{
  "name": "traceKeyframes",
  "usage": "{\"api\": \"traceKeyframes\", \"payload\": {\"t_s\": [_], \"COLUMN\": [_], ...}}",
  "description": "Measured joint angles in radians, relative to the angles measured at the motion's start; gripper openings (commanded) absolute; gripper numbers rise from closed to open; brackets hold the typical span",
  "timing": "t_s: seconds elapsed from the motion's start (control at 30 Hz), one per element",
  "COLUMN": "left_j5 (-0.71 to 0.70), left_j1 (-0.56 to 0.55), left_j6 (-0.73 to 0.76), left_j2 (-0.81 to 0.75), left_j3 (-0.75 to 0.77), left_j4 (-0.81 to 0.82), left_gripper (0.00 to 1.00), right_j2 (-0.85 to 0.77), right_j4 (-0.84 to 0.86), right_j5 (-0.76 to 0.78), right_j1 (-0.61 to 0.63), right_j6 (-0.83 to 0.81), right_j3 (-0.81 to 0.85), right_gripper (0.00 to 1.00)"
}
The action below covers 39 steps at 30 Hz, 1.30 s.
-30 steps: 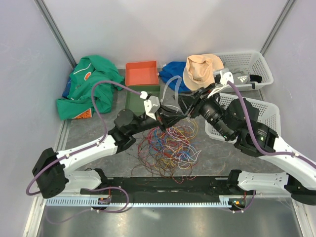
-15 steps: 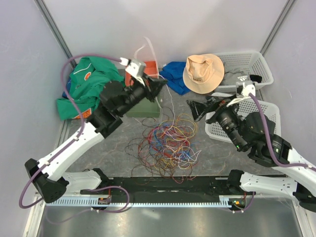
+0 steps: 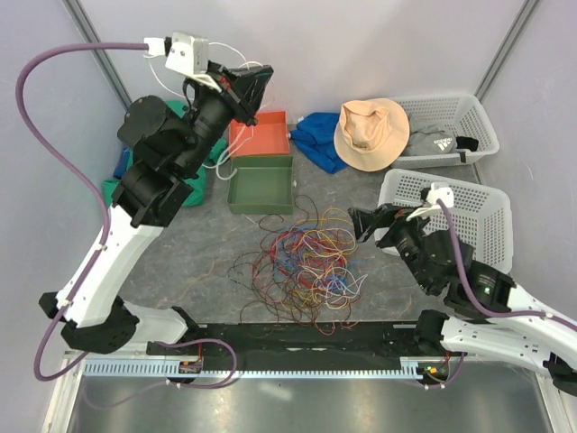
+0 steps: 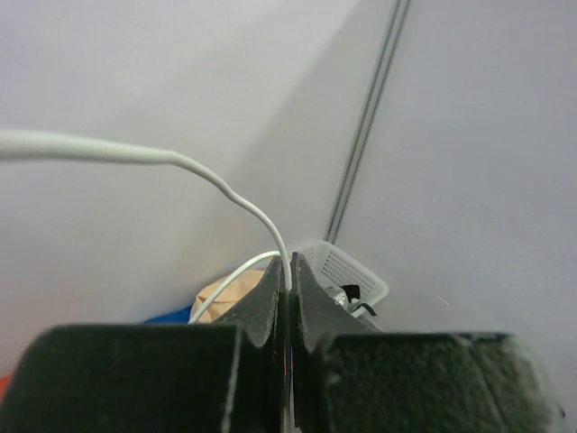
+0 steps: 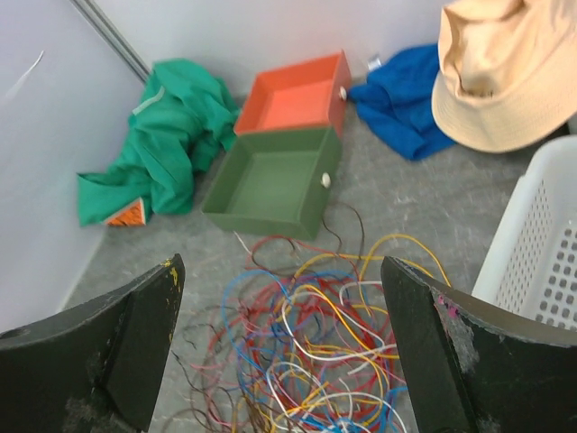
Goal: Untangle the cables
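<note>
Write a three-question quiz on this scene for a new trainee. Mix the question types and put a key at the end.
1. True or false: the left gripper, raised high, is shut on a white cable.
2. What colour is the box nearest the cable pile? A orange, B green, C blue.
3. Fill in the blank: the right gripper, at the right edge of the pile, holds nothing and its jaws stand ____.

Key: 1 true; 2 B; 3 open.
</note>
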Motion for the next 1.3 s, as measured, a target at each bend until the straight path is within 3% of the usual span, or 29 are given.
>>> {"api": "traceKeyframes", "payload": {"t_s": [0.4,0.7,0.9,1.07,1.3], "left_j5": [-0.033,-0.002,0.039,0.078,0.099], "left_j1": [0.075,0.282,0.338,0.362,0.400], "left_j6": [0.052,-0.044,-0.082,-0.087,-0.105], "left_j2": [0.249,0.447,0.619,0.749,0.867], "left_j3": [0.205,0.230,0.354,0.497,0.525], "left_j4": [-0.079,-0.110,-0.128,-0.095,0.006], "left_gripper": [0.02,0.02,0.02,0.02,0.02], "right_j2": [-0.026,-0.037,-0.036,-0.024,0.052], "right_j4": [-0.009,-0.009,0.008,0.049,0.090], "right_j5": [-0.005,-0.003,0.020,0.031,0.026], "right_j1": [0.000,0.000,0.000,0.000,0.000], "right_j6": [0.056,0.057,0.047,0.043,0.051], "right_j3": [-0.144,-0.159,-0.179,-0.238,-0.313], "right_gripper": [0.98,0.98,0.98,0.98,0.98]}}
